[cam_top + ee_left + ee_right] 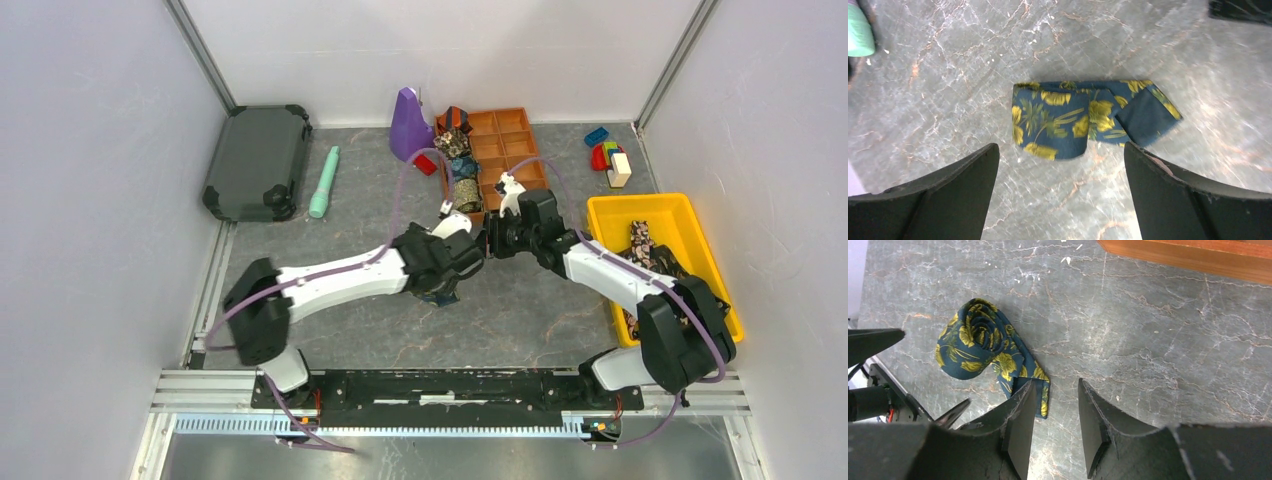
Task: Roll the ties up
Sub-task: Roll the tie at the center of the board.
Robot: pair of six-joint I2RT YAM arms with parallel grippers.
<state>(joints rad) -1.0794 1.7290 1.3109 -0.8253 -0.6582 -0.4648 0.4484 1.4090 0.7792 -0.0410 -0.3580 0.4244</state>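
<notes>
Looking down on a grey marbled table (520, 310), two white-and-black robot arms meet nose to nose near its middle. The left gripper (1060, 147) hangs with its jaws spread wide. It grips nothing.

A navy tie with gold flowers (1058, 122) lies on the bare table just past those jaws, in line with the gap between them. It is mostly wound into a roll lying on its side, with a short loose tail trailing toward 3 o'clock in the left wrist view.

The right gripper (1054, 387) sits close by, jaws partly apart, with the end of the tie's tail showing between its fingers. In its own view the roll is at 10 o'clock, and its left finger (1020, 412) covers part of the tail.

Around the table as seen from above:
- At 12 o'clock is an orange compartment tray (520, 125), with rolled ties (455, 145) in its left column.
- Just left of the tray stands a purple object (408, 125).
- At 10 o'clock is a dark grey case (258, 160), with a mint-green stick (324, 182) beside it.
- At 1 o'clock is a cluster of coloured toy blocks (608, 155).
- At 3 o'clock is a yellow bin (610, 210) holding loose ties (645, 245). The right arm crosses in front of it and hides part of it.
</notes>
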